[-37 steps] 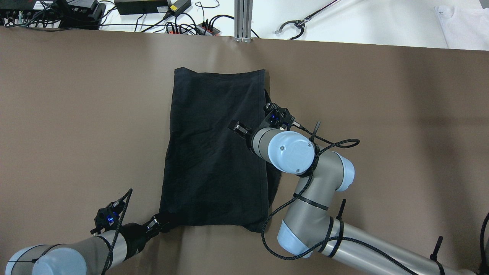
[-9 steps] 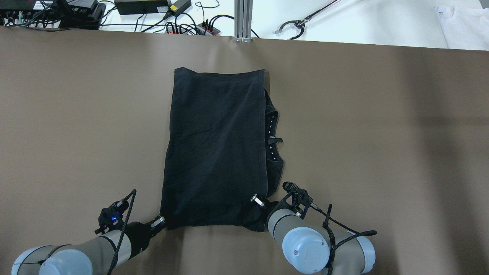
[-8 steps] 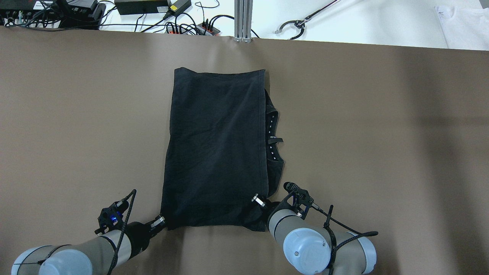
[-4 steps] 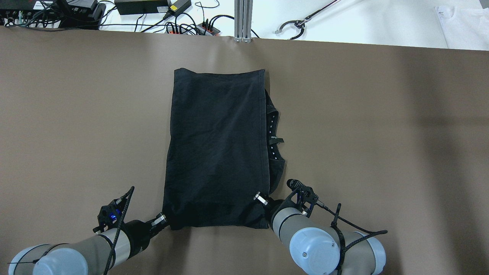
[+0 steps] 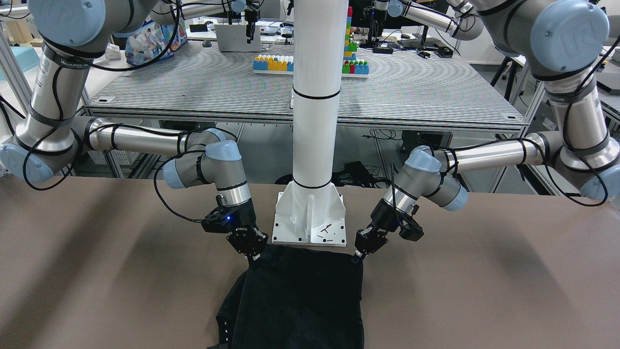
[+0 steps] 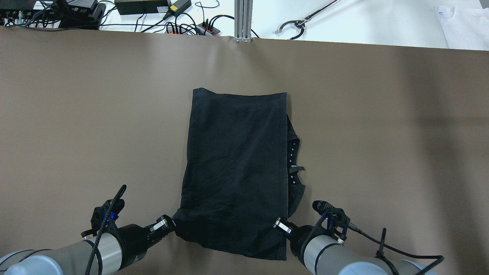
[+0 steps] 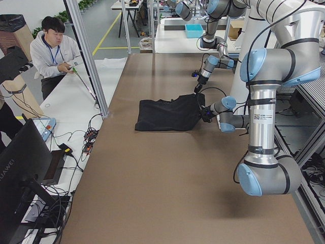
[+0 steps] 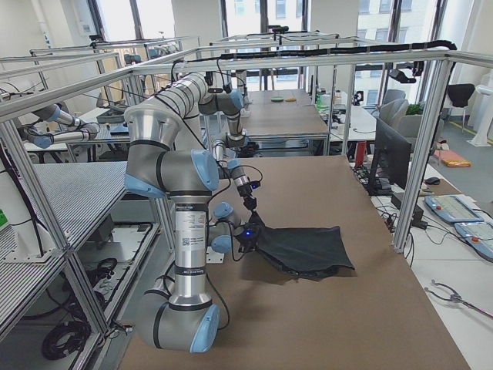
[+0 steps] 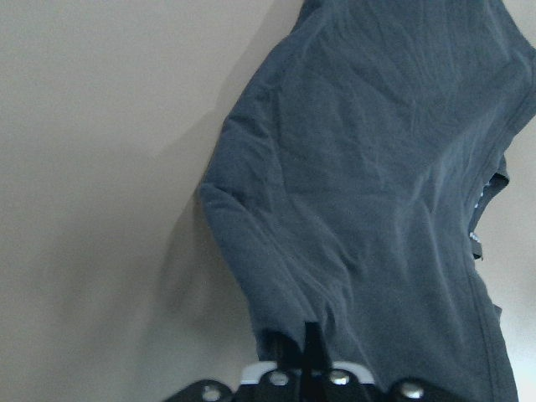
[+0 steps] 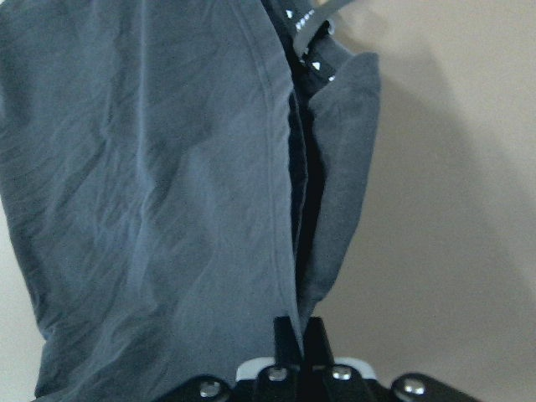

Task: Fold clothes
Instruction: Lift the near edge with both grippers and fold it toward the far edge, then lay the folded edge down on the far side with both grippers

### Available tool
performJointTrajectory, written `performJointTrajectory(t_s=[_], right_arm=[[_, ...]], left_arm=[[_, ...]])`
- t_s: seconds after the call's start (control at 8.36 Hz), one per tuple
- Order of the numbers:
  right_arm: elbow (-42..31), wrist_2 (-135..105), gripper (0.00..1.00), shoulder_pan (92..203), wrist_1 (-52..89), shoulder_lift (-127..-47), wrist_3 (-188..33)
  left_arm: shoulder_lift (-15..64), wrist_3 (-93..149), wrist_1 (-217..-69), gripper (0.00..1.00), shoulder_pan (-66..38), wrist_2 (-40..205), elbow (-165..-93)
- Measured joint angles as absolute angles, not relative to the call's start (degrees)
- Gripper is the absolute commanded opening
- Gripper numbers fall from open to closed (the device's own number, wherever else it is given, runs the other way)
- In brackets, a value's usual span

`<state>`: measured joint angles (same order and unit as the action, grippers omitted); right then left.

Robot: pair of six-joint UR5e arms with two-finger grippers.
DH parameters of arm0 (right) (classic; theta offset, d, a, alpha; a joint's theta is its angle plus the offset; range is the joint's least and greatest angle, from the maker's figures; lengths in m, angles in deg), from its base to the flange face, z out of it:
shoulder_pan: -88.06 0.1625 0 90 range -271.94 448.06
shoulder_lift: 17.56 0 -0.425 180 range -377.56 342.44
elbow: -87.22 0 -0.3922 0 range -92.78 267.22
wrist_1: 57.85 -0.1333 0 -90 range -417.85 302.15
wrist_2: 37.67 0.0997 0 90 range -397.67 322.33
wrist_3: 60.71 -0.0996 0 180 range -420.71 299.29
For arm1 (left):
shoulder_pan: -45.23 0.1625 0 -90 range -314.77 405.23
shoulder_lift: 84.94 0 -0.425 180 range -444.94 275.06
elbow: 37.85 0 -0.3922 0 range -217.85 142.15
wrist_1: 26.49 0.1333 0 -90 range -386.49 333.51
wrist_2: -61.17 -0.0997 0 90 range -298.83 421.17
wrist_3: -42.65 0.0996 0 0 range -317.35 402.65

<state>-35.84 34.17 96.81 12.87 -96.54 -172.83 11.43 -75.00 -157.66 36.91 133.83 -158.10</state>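
A: State check. Where is the garment, and who holds what?

B: The clothes [image 6: 237, 172] lie as a long black rectangle mid-table [image 6: 382, 133], with the far hem flat. The left gripper [image 6: 172, 224] is pinched onto the near left corner. The right gripper [image 6: 279, 225] is pinched onto the right edge, a little short of the near corner. The near edge is raised off the table and sags between them.

A: Judged step?

B: Probably carrying the near edge toward the far hem for a crosswise fold.

A: Failure modes?

B: Three.
1. Only the left pinch sits near a corner tip, so the fabric's weight could pull a corner free mid-lift.
2. An under layer [image 6: 294, 152] with a neckline pokes out along the right edge. The right wrist view doesn't settle whether the right gripper caught it, so it may lag and bunch.
3. Unequal travel of the two arms would land the edge skewed.
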Motion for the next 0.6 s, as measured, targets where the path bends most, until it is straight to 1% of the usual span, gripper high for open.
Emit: performJointTrajectory(t_s=[0.12,0.24,0.36,0.48,0.6], right_arm=[[-38.76,34.3,0.0,96.23,14.51,-97.53,-172.66],[-39.78,34.48,0.0,96.81,16.28,-96.64,-171.83],[-39.18,34.89,0.0,99.35,18.32,-94.07,-169.65],[-37.03,35.57,0.0,103.04,20.6,-90.67,-167.67],[-33.38,37.22,0.0,107.55,22.49,-86.53,-165.76]], left_arm=[[12.84,-73.58,-152.15,0.0,35.61,135.88,-160.9],[16.24,-71.09,-145.67,0.0,32.02,138.93,-162.14],[20.46,-68.85,-139.13,0.0,27.49,142.05,-161.91],[24.73,-66.81,-133.36,0.0,23.48,144.68,-160.82],[28.58,-64.86,-128.87,0.0,20.06,146.35,-159.35]])
